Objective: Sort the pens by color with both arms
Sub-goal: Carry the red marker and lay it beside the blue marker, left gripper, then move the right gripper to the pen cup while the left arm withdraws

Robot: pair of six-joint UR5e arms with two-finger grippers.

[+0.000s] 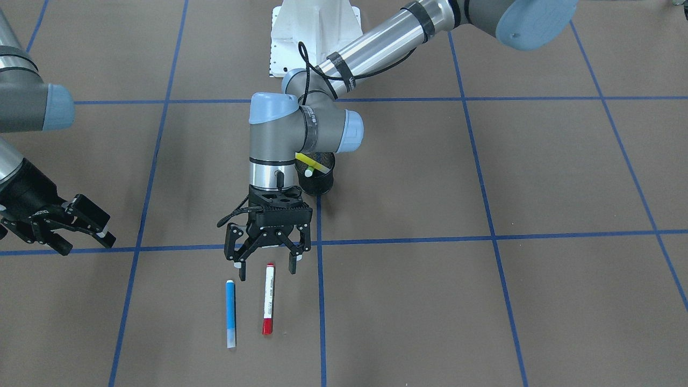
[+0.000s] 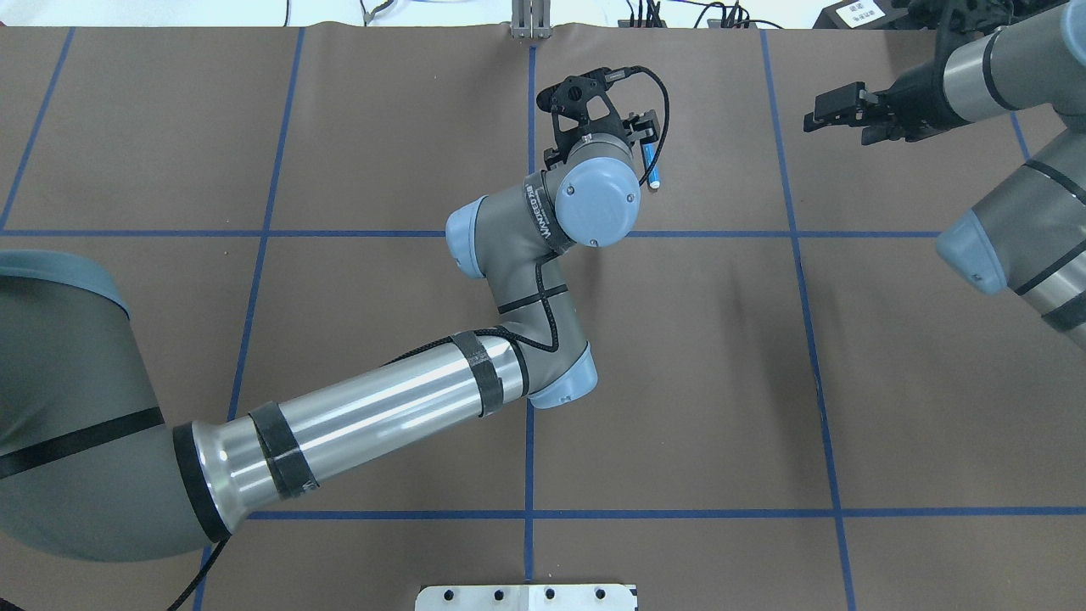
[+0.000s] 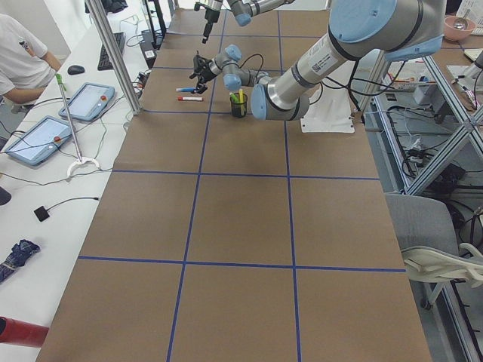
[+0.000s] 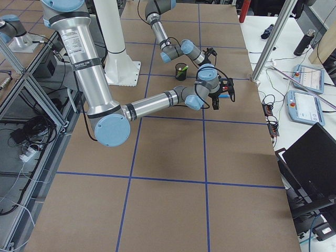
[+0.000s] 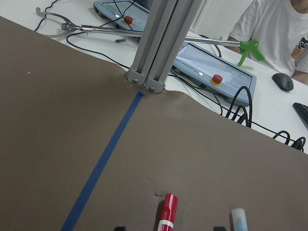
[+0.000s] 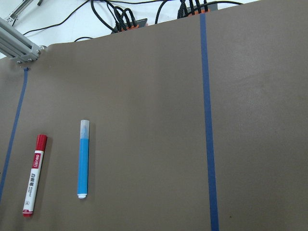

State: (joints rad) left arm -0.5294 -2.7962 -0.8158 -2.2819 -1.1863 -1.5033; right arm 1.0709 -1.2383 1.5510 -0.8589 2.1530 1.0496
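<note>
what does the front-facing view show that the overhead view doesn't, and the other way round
Only front-facing: the red-capped pen lying on the table, and the black mesh cup holding a yellow pen. In the overhead view the left arm hides them.
Only overhead: the cables beyond the table's far edge.
Both: the blue pen, though overhead shows just part of it; the left tool, open near the pens' ends; and the right tool, off to the side.
</note>
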